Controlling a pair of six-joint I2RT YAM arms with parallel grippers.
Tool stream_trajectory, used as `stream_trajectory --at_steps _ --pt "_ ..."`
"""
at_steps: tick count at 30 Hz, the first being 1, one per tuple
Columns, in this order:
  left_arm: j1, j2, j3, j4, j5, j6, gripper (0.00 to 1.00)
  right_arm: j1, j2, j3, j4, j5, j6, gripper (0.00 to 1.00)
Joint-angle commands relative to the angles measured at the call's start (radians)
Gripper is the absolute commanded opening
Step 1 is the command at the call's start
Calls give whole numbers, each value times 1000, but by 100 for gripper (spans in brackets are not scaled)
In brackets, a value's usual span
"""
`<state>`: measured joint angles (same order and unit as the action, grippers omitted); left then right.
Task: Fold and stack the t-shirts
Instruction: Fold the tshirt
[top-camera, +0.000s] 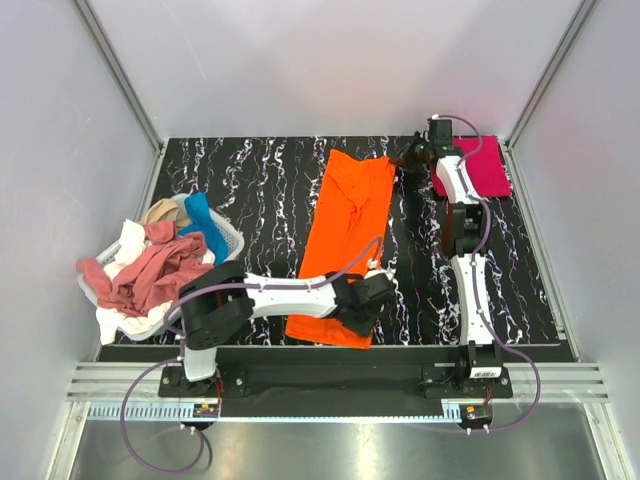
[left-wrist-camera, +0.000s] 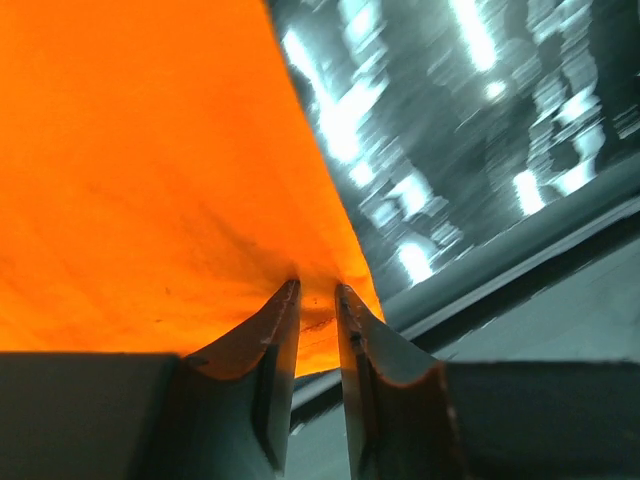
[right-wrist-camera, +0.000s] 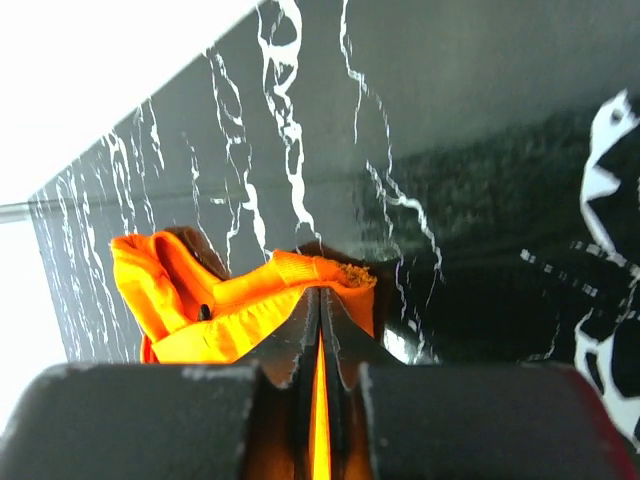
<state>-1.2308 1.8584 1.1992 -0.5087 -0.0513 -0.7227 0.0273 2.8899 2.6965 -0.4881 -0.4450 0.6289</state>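
- Lying flat on the black white-veined desk (top-camera: 250, 190), the bright orange soft cloth t-shirt (top-camera: 345, 225) runs its long axis from near edge to far edge.
- At its near right corner, the left pincer (left-wrist-camera: 315, 292) is part open at the hem.
- At its far right corner, the right pincer (right-wrist-camera: 320, 292) is clamped on bunched cloth.
- An end-to-end fold would likely run along that axis.

Orange t-shirt (top-camera: 345, 240): soft matt cloth. Counter (top-camera: 250, 190): black, white-veined, glossy and smooth. Fingers (left-wrist-camera: 255, 350): dark, matt, probably plastic; view blurred. Basket (top-camera: 236, 239): smooth white plastic.
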Motion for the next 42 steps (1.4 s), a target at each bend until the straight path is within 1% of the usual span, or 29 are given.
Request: stream_trajectory --at_steps 1,4,7,8,9,11,12,13,16,17,18,19,20,21,22,23,24,25,26,27,29,30,32,36,39,42 --pt "-4 68 135 19 36 58 28 -13 28 78 48 20 18 8" --pt "-4 108 209 16 82 72 29 -21 -15 83 71 31 12 13" --pt "-3 140 255 16 111 80 31 -21 -90 89 98 35 11 22" --pt "-1 148 266 16 117 81 31 -53 -113 91 100 37 3 25" --pt "1 166 287 18 123 85 31 -56 -163 88 100 37 0 30" --pt "13 186 312 19 146 86 31 -66 -223 43 98 37 -18 34" --pt "17 200 339 21 154 91 31 -67 -292 17 97 38 -26 38" --pt "27 208 356 19 163 94 31 -69 -328 -47 92 43 -31 41" --pt "60 158 399 3 176 109 32 -75 -466 -176 2 55 -32 43" --pt "71 127 398 -11 160 118 32 -69 -498 -216 -57 49 -31 43" --pt "106 52 383 -23 153 124 32 -60 -565 -312 -87 37 -34 41" --pt "129 9 363 -45 145 127 32 -49 -601 -370 -124 52 -38 40" --pt "155 -83 305 -53 146 140 32 -37 -636 -430 -188 72 -37 37" --pt "218 -128 268 -62 151 147 33 12 -712 -581 -191 89 -50 31" --pt "252 -174 231 -86 140 157 33 37 -751 -656 -188 100 -57 26" --pt "287 -250 156 -103 137 173 33 66 -815 -722 -185 115 -64 21" --pt "365 -286 122 -119 136 186 33 116 -845 -841 -182 153 -69 17" --pt "405 -318 87 -141 142 195 33 144 -869 -893 -163 167 -67 12" --pt "442 -382 18 -146 146 212 33 161 -898 -940 -149 175 -64 11" --pt "511 -415 -15 -146 152 219 34 187 -908 -1010 -139 183 -63 10" --pt "560 -494 -96 -148 162 239 34 204 -919 -1078 -86 181 -43 9" --pt "597 -514 -116 -148 163 243 36 220 -919 -1143 -60 171 -32 9" --pt "623 -556 -165 -152 179 253 36 232 -903 -1188 -21 178 -25 7" --pt "652 -588 -243 -157 173 235 37 255 -871 -1254 -12 195 -58 6" --pt "653 -604 -306 -131 177 210 40 258 -842 -1259 -12 233 -116 6" --pt "653 -623 -368 -99 205 186 42 255 -790 -1219 -15 284 -176 6"
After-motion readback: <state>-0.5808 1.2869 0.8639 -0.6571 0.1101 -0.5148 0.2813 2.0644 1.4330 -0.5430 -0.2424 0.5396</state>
